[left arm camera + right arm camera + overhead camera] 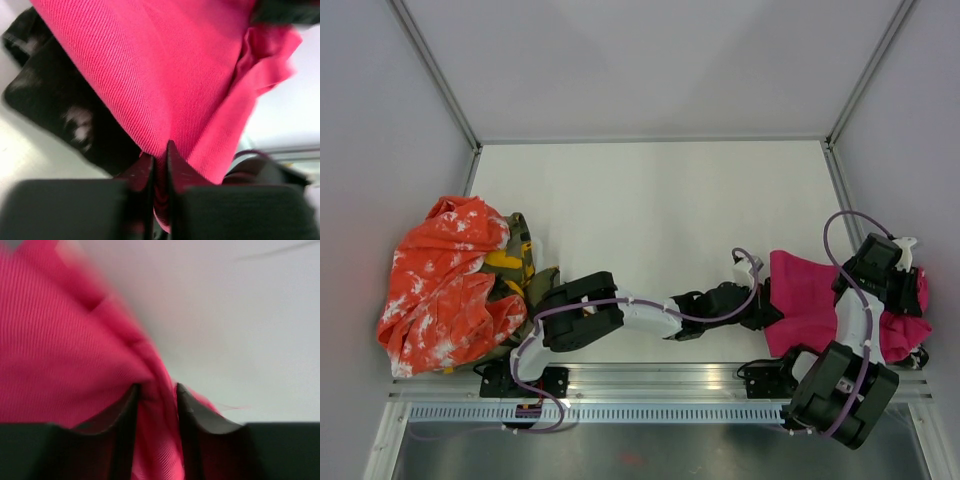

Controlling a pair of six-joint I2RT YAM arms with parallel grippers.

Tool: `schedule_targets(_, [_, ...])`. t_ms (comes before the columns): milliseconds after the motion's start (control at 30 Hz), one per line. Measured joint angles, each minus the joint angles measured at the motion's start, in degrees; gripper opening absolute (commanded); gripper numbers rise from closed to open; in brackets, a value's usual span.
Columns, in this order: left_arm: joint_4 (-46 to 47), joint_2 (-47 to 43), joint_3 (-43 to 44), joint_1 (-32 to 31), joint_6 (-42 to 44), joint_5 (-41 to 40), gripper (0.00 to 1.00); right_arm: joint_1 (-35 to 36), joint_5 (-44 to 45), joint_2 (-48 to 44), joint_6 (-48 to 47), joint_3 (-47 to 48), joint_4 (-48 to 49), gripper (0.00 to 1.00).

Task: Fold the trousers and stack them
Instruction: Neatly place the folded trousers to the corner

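Note:
The magenta-pink trousers (810, 300) are held up between my grippers over the right front of the table. My left gripper (767, 308) reaches across to their left edge and is shut on a fold of the pink cloth (160, 90). My right gripper (910, 290) is at their right edge, shut on a bunch of the same cloth (75, 340). Black trousers with white splatters (70, 115) lie under the pink pair. The orange-white mottled trousers (440, 285) lie in a heap at the left, on top of the olive-yellow camouflage pair (520, 260).
White walls with metal corner posts (435, 70) close in the white table (650, 210). A metal rail (650, 385) runs along the near edge by the arm bases.

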Motion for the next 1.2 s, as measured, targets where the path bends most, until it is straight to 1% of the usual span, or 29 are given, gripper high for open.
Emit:
schedule_targets(33, [-0.39, 0.0, -0.04, 0.0, 0.48, 0.48, 0.26, -0.17, 0.81, 0.0, 0.0, -0.02, 0.63, 0.57])
schedule_targets(67, [-1.2, -0.04, -0.33, 0.02, 1.09, 0.68, 0.33, -0.68, 1.9, -0.11, 0.11, 0.13, 2.64, 0.63])
schedule_targets(100, [-2.21, -0.11, -0.94, 0.09, 1.77, 0.96, 0.48, -1.31, 2.82, -0.37, 0.28, 1.03, 3.74, 0.63])
schedule_targets(133, [-3.34, -0.11, -1.75, 0.15, 2.69, 1.22, 0.57, -1.68, 3.48, -0.66, 0.61, 2.03, 4.46, 0.63])
schedule_targets(167, [-4.17, -0.11, -2.64, 0.28, 3.17, 1.49, 0.6, -1.86, 3.91, -0.98, 1.11, 3.65, 4.98, 0.66])
schedule_targets(200, [-4.85, -0.15, -3.39, 0.33, 3.52, 1.7, 0.7, -1.55, 3.74, -1.29, 1.68, 5.44, 5.2, 0.68])
schedule_targets(267, [-5.9, -0.59, -4.33, 0.52, 4.48, 1.66, 0.75, 0.13, 1.68, -1.77, 2.45, 9.38, 4.74, 0.69])
schedule_targets(300, [-6.32, -0.94, -4.57, 0.66, 4.87, 1.66, 0.8, 1.2, 0.42, -1.99, 2.82, 11.06, 4.55, 0.7])
schedule_targets(367, [-7.19, -2.01, -4.7, 0.7, 6.1, 1.64, 0.84, 3.34, -3.37, -2.49, 4.24, 14.05, 2.8, 0.69])
schedule_targets(400, [-7.54, -2.64, -4.76, 0.68, 6.75, 1.7, 0.9, 4.09, -5.2, -2.73, 4.85, 14.97, 2.1, 0.69])
schedule_targets(500, [-8.96, -4.92, -4.81, 0.61, 8.48, 1.27, 0.96, 6.49, -12.35, -4.22, 6.49, 16.96, -0.92, 0.69])
schedule_targets(567, [-9.84, -6.78, -4.94, 0.63, 9.7, 0.24, 0.96, 8.11, -16.15, -5.18, 7.34, 17.11, -2.95, 0.67])
schedule_targets(633, [-11.1, -9.01, -5.07, 0.94, 10.71, -0.13, 0.97, 10.14, -19.17, -5.73, 7.34, 16.94, -4.9, 0.7])
schedule_targets(700, [-12.11, -10.99, -5.09, 1.62, 11.06, -0.11, 0.97, 12.11, -21.97, -6.43, 6.45, 16.09, -5.9, 0.79])
schedule_targets(767, [-13.84, -13.49, -5.11, 3.37, 11.04, 0.87, 0.97, 14.47, -24.81, -7.89, 5.16, 14.1, -6.97, 0.96])
schedule_targets(800, [-14.45, -14.43, -5.16, 4.2, 11.04, 1.11, 0.97, 15.76, -25.94, -8.57, 4.79, 13.25, -7.69, 0.96])
schedule_targets(900, [-18.29, -18.27, -5.18, 9.51, 11.06, 3.37, 0.98, 19.23, -30.36, -9.73, 6.29, 12.96, -8.81, 0.98])
schedule_targets(1000, [-23.39, -22.93, -5.18, 17.09, 11.96, 5.18, 1.0, 22.34, -36.46, -9.07, 10.84, 16.68, -9.68, 0.98])
schedule_targets(1100, [-29.24, -28.24, -4.98, 25.46, 14.8, 6.01, 1.0, 24.87, -46.49, -4.5, 19.08, 27.15, -9.38, 0.98])
schedule_targets(1200, [-37.48, -32.54, -2.29, 34.21, 17.77, 6.45, 1.0, 25.86, -55.01, 1.51, 27.36, 37.68, -8.11, 0.98])
